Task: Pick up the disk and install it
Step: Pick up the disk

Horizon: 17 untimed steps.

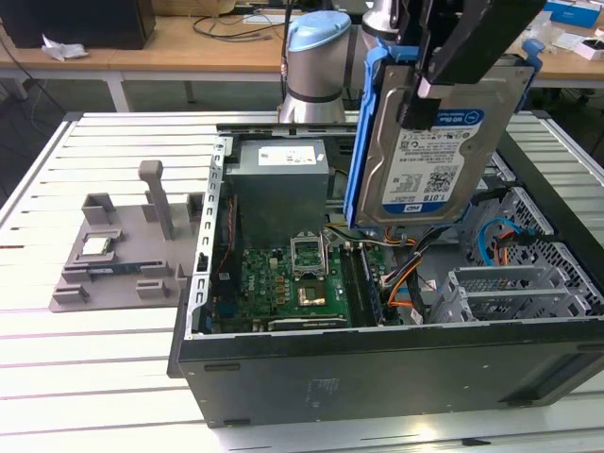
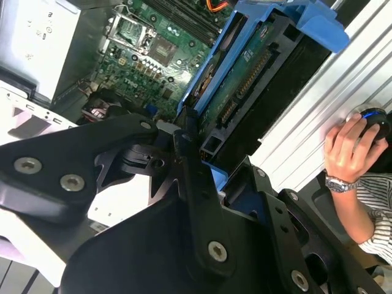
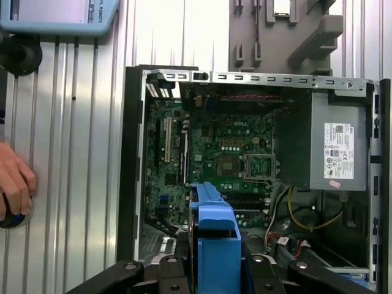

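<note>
Black linkage arms of the end effector [image 2: 205, 156] are lying closest to the lens in the second wrist view, and it is pinching the disk [image 2: 245, 73] by its blue side rails; the drive's underside, with circuit board and connector, is facing this camera. From the exterior view the disk [image 1: 429, 160] is hanging upright in the end effector [image 1: 429, 90], label turned toward the camera, above the open computer case [image 1: 377, 377] and clear of the counter [image 1: 94, 377]; it is hovering over the part of the case toward the exterior view's right, higher than the cables and the metal drive cage [image 1: 510, 293]. Inside the case the green motherboard [image 1: 293, 278] is lying flat, with the grey power supply [image 1: 281, 179] standing behind it; a grey plastic fixture [image 1: 113, 255] is resting on the counter just beside the case, on the exterior view's left. In the first wrist view a blue rail of the disk [image 3: 214, 245] is showing edge-on between the black arms of the end effector [image 3: 217, 272], over the case interior; a person's hand [image 3: 12, 187] is resting on the counter beside the case, and in the second wrist view that hand [image 2: 349, 147] is cupping a small round black-and-blue device [image 2: 373, 119].
</note>
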Each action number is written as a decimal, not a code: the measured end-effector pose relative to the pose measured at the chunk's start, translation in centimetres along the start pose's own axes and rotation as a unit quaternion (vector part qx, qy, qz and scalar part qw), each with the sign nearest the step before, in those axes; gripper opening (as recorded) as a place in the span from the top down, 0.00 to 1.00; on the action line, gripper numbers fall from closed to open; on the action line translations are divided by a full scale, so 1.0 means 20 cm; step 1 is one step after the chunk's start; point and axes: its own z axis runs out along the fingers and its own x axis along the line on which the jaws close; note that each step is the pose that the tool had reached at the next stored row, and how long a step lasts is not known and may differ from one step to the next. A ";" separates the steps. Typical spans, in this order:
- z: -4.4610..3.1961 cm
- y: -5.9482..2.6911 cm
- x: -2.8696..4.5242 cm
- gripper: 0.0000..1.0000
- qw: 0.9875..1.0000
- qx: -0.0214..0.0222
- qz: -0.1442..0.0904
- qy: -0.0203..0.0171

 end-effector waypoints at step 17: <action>-0.001 -0.117 0.135 0.63 1.000 0.000 0.000 0.000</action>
